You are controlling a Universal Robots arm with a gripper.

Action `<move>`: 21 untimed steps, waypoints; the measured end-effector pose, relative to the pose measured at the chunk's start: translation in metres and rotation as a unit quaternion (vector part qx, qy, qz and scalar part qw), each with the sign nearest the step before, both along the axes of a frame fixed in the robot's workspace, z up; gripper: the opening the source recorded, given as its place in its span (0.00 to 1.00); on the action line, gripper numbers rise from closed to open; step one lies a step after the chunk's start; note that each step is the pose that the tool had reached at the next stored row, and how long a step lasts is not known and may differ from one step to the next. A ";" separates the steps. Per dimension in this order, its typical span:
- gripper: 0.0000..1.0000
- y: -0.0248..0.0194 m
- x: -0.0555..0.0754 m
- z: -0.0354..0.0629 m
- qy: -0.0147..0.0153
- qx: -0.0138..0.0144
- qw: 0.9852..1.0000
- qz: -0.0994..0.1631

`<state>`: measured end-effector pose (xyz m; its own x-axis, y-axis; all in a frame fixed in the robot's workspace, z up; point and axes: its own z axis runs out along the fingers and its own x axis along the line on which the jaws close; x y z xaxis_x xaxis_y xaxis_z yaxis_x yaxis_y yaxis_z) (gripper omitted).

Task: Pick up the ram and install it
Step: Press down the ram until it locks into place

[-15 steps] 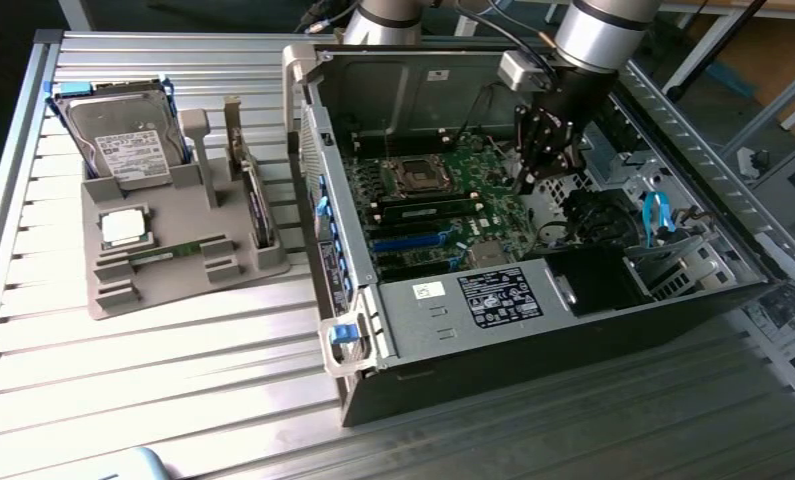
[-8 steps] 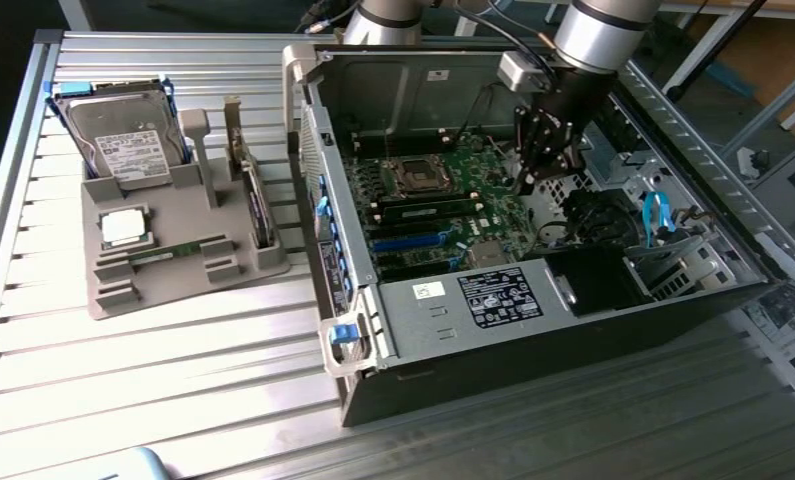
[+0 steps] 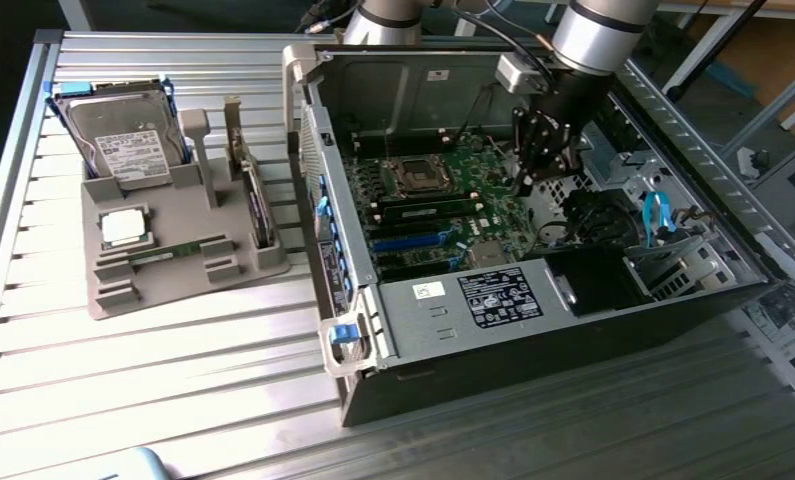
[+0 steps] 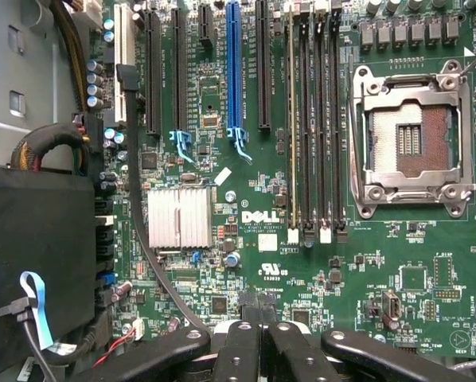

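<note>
Open computer case (image 3: 504, 375) is lying on its side, grey tray (image 3: 170, 210) sitting at the exterior view's left. Gripper (image 3: 533, 183) (image 4: 262, 338) is hanging over the motherboard (image 4: 246, 263) inside the case, fingers pressed together, gripping nothing. Ram (image 3: 177, 252), a thin green stick, is lying flat in the tray, well apart from the gripper.

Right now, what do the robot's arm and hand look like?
The robot's round silver-grey metal arm has a small grey box and thin black cables by its wrist. Its black metal hand is made of jointed bars with round holes, ending in two flat fingers.
</note>
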<state>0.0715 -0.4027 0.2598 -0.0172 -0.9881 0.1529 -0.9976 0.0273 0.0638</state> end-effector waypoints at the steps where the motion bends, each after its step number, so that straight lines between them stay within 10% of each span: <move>1: 0.11 0.0000 -0.001 -0.0003 0.000 0.000 1.000 0.000; 3: 0.11 -0.0001 -0.002 -0.0006 0.000 0.004 1.000 0.000; 9: 0.11 0.0000 -0.005 -0.0011 0.000 0.040 0.999 0.000; 21: 0.11 0.0000 -0.011 -0.0019 0.000 0.042 0.999 0.000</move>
